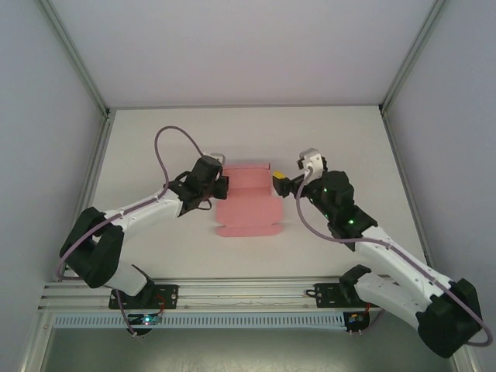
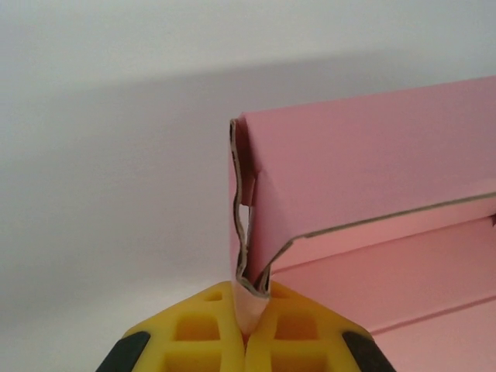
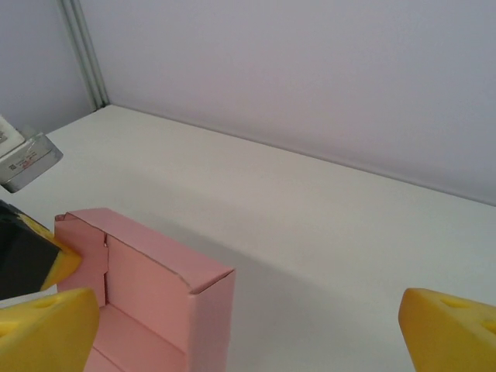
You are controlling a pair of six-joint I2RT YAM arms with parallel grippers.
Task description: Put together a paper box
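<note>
The left fingers [image 2: 203, 329] are pressed fully together on a folded, doubled edge of pink card at the left end of the paper box [image 1: 246, 206], the layers crumpled slightly where they enter the pinch. The right fingers [image 3: 451, 332] stand spread as wide as they go and hold nothing; the box's raised right corner lies below and beyond them. The box lies mid-table between the two arms, part-folded: its far wall and end walls stand up, while a broad flap lies flat toward the arms. The card looks thin and very light, stiff only along its creases, so it should slide or tip at a nudge and dent under a hard squeeze; wall edges and folded corners seem the safest places to take hold, with the other end steadied. The table [image 1: 155, 147] is matt white and smooth, offering little grip, enclosed by plain pale walls [image 1: 46, 116] in an aluminium frame [image 1: 77, 58].
</note>
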